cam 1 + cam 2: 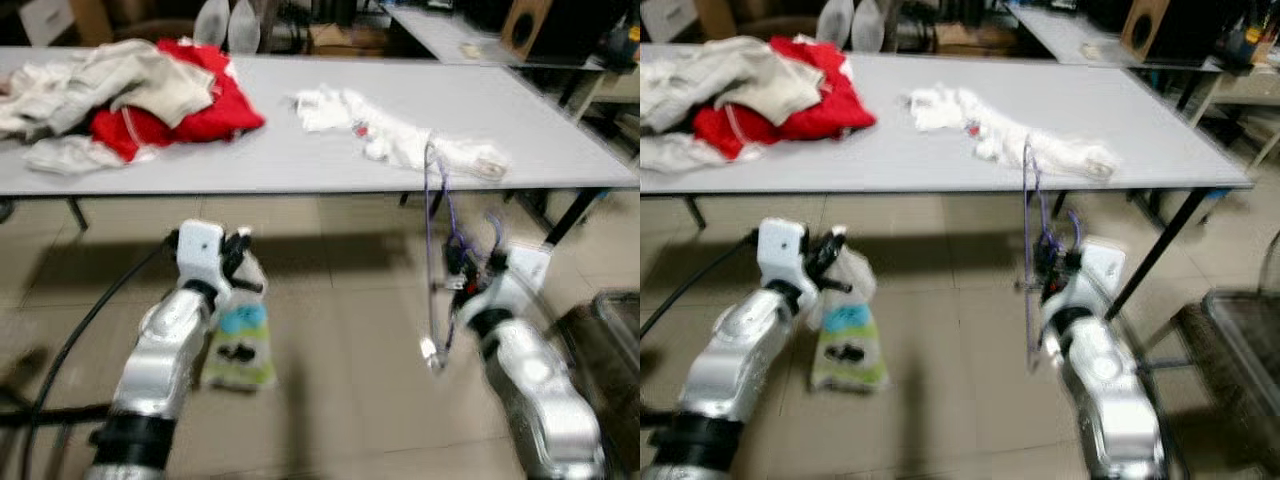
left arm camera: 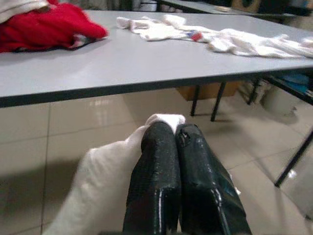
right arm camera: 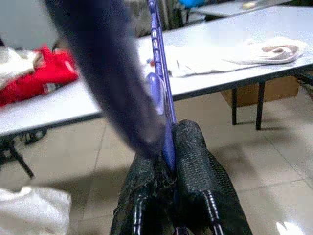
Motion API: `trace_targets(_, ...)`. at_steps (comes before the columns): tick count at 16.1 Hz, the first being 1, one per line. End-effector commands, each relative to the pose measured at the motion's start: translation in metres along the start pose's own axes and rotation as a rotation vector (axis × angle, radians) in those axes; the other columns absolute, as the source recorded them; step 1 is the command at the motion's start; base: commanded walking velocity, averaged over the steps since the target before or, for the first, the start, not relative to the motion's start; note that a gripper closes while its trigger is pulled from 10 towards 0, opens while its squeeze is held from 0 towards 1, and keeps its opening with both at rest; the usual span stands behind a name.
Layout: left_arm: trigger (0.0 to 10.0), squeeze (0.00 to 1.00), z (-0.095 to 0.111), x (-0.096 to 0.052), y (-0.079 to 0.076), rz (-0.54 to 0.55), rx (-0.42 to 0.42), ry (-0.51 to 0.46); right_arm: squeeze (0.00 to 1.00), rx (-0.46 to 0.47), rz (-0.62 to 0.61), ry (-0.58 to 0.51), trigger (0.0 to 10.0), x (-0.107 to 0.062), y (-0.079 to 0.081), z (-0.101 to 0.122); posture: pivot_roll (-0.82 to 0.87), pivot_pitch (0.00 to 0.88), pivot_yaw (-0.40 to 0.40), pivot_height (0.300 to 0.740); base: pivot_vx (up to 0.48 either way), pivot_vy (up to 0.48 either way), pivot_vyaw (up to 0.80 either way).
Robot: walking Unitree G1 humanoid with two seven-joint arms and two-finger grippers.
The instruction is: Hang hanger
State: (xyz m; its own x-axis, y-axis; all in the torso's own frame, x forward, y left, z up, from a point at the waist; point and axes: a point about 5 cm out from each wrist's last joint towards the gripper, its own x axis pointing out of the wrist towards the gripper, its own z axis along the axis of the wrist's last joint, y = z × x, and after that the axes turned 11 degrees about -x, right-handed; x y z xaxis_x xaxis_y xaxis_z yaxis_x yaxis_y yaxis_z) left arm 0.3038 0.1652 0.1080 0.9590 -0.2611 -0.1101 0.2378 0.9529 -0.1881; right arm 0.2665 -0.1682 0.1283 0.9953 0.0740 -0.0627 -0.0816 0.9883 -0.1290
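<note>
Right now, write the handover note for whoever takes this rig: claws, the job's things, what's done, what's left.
Right claw: shut on the purple hanger, held roughly upright in front of the grey table.
Left claw: shut on a white garment with a blue-green print, which hangs down toward the tiled floor.
On the table: a pile of red and beige clothes on the robot's left, a white garment spread out on its right.
Done: hanger and garment both picked up.
Left: the garment is not on the hanger yet, and the hanger is not hung. No rail or hook can be made out from here.
</note>
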Motion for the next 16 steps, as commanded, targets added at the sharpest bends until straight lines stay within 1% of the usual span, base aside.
trace_targets(1, 10.0, 0.0, 0.007, 0.002, -0.005, -0.017, 0.022, -0.029, 0.0, 0.01, -0.006, 0.028, 10.0, -0.004, -0.002, -0.006, -0.14, 0.0, -0.019, 0.74, 0.0, 0.0, 0.0)
trace_targets(3, 10.0, 0.0, 0.011, 0.003, -0.004, -0.022, 0.014, -0.047, 0.0, 0.023, -0.002, 0.021, 10.0, -0.004, -0.001, -0.004, -0.14, 0.0, -0.017, 0.74, 0.0, 0.0, 0.0)
trace_targets(4, 10.0, 0.0, 0.014, 0.004, -0.003, -0.031, 0.02, -0.054, 0.0, -0.007, 0.009, 0.013, 10.0, -0.002, 0.001, -0.001, -0.14, 0.0, -0.014, 0.74, 0.251, 0.0, 0.0)
trace_targets(5, 10.0, 0.0, 0.015, 0.004, -0.003, -0.032, 0.022, -0.055, 0.0, -0.013, 0.012, 0.01, 10.0, -0.002, 0.001, -0.001, -0.14, 0.0, -0.013, 0.74, 0.251, 0.0, 0.0)
trace_targets(6, 10.0, 0.0, 0.018, 0.006, -0.003, -0.038, 0.019, -0.064, 0.0, 0.003, 0.015, 0.005, 10.0, -0.001, 0.002, 0.0, -0.14, 0.0, -0.012, 0.74, 0.266, 0.0, 0.0)
trace_targets(8, 10.0, 0.0, 0.024, 0.009, -0.004, -0.051, 0.025, -0.075, 0.0, -0.003, 0.01, -0.003, 10.0, 0.0, 0.002, 0.001, -0.14, 0.0, -0.006, 0.74, 0.296, 0.0, 0.8)
trace_targets(14, 10.0, 0.0, 0.024, 0.012, -0.001, -0.046, 0.027, -0.077, 0.0, -0.017, 0.038, -0.013, 10.0, 0.001, 0.003, 0.003, -0.14, 0.0, -0.011, 0.74, 0.32, 0.0, 0.0)
trace_targets(16, 10.0, 0.0, 0.024, 0.013, 0.001, -0.043, 0.025, -0.08, 0.0, -0.032, 0.056, -0.022, 10.0, 0.003, 0.006, 0.006, -0.14, 0.0, -0.014, 0.74, 0.354, 0.0, 0.8)
